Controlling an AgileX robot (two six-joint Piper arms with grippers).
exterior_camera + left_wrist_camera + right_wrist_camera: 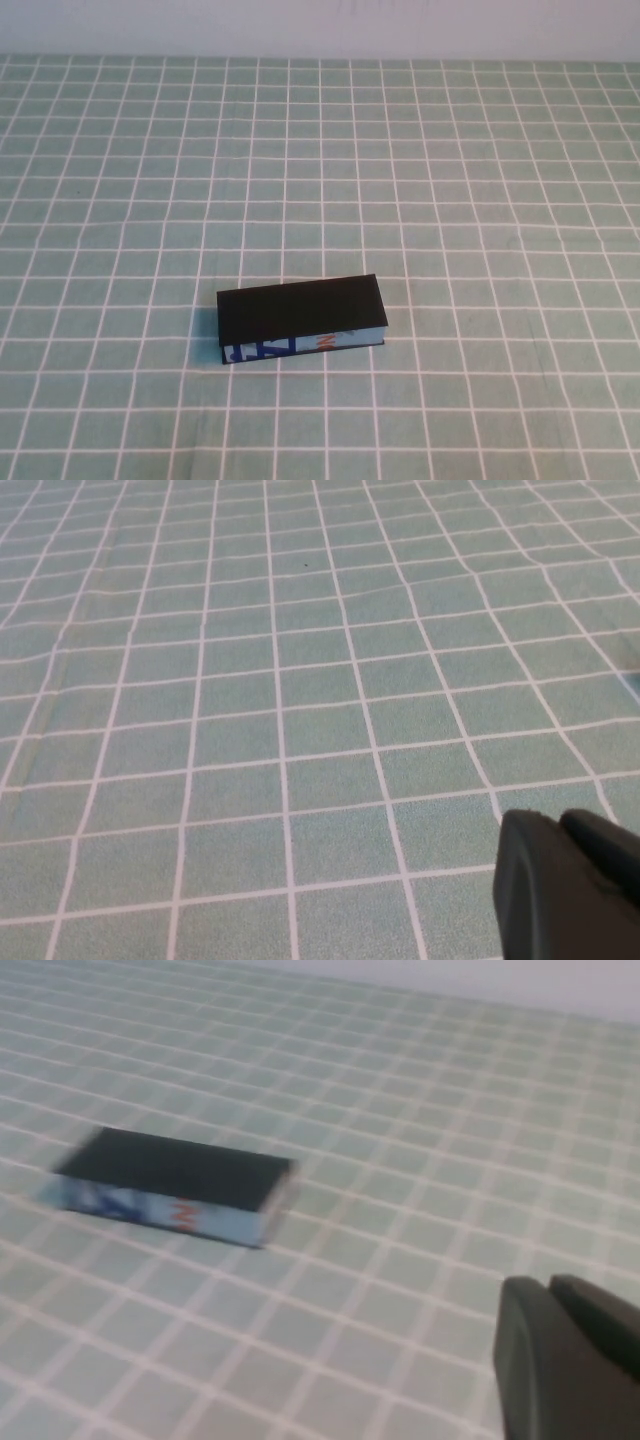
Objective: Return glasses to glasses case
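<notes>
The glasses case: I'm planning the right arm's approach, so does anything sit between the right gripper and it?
Nothing visible does. In the right wrist view, only bare green checked tablecloth separates the right gripper from the closed black rectangular glasses case. The left gripper hangs over cloth elsewhere.

Soft even overhead light, worktop (480, 200) evenly lit, no glare, faint shadow hugging the glasses case (298, 320), high view fairly sharp, right wrist view blurred with case edges smeared, dark hand tips out of focus in both wrist views
</notes>
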